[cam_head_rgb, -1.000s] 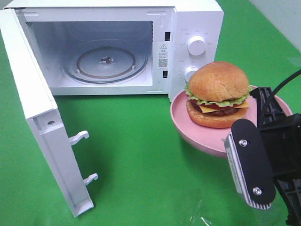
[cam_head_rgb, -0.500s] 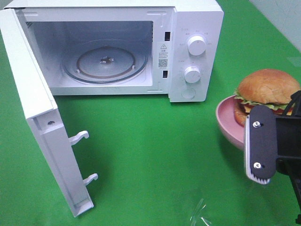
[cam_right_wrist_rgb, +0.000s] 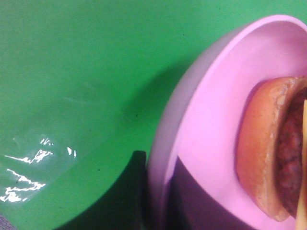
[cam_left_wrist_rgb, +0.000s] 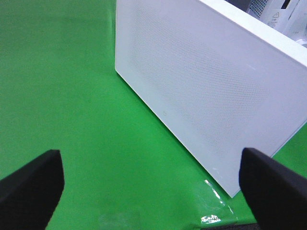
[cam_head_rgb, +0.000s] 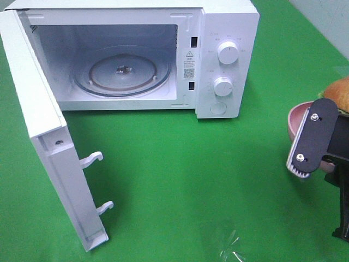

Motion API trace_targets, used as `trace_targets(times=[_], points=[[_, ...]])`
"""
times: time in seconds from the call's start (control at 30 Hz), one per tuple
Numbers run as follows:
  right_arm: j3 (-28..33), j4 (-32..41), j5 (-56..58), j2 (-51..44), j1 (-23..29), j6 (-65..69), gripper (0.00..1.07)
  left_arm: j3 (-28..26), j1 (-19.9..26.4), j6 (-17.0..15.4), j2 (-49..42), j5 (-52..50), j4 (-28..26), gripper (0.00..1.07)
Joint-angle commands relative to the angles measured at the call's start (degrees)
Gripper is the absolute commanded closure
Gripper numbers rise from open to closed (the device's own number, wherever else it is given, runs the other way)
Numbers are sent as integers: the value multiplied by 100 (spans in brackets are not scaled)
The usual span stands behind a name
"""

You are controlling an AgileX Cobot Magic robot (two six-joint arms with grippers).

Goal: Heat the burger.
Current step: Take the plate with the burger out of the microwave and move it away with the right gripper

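Exterior high view shows one white microwave point(cam_head_rgb: 136, 54) with its door point(cam_head_rgb: 49, 142) swung wide, two knobs, and one glass turntable point(cam_head_rgb: 122, 72) inside. Far right, the right gripper point(cam_head_rgb: 313, 144) holds one pink plate point(cam_head_rgb: 297, 117); only a bit of the burger point(cam_head_rgb: 341, 90) peeks in. Left wrist view shows the left gripper point(cam_left_wrist_rgb: 153, 182), fingers wide apart, near the door's outside (nothing between them). Right wrist view shows fingers clamped on the plate's rim, with the burger sitting on it.

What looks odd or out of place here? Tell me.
Nothing is spilled or damaged. The pink plate with the burger sits far right, half out of the overhead view, away from the open microwave.
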Motion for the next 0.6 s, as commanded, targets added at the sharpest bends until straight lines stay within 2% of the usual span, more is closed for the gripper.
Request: trace_targets(times=[0.03, 0.3, 0.37, 0.53, 0.6], points=[[-46, -573, 143, -63, 0, 590, 105, 29, 11, 6, -34, -11, 11, 15], [-69, -751, 453, 178, -11, 1278, 105, 29, 11, 6, -34, -11, 11, 15], [-69, -814, 602, 602, -11, 1604, 105, 29, 11, 6, -34, -11, 11, 15], [-109, -802, 602, 871, -11, 1896, 105, 29, 11, 6, -34, -11, 11, 16], [-361, -825, 842, 1226, -11, 2515, 105, 29, 11, 6, -34, -11, 11, 16]])
